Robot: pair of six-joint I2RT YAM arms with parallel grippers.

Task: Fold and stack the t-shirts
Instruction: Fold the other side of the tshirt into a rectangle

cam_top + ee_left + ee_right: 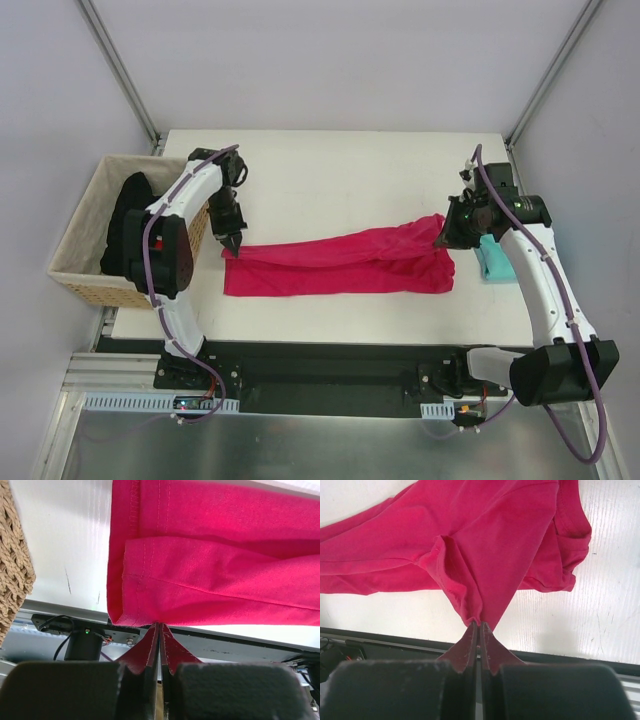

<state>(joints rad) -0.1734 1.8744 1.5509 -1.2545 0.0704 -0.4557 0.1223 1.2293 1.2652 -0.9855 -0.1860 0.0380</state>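
Observation:
A crimson-pink t-shirt (340, 263) lies stretched in a long band across the table's front half. My left gripper (231, 246) is shut on its left end, where the fold (200, 587) hangs just past the fingertips (150, 647). My right gripper (443, 238) is shut on the shirt's right end, lifted a little off the table, with bunched cloth (470, 570) pinched at the tips. A teal t-shirt (492, 258), folded small, sits at the table's right edge, right of the right gripper.
A woven wicker basket (85, 240) with dark cloth (125, 225) inside stands off the table's left edge, close to the left arm. The table's near edge (225, 630) runs well clear of both grippers.

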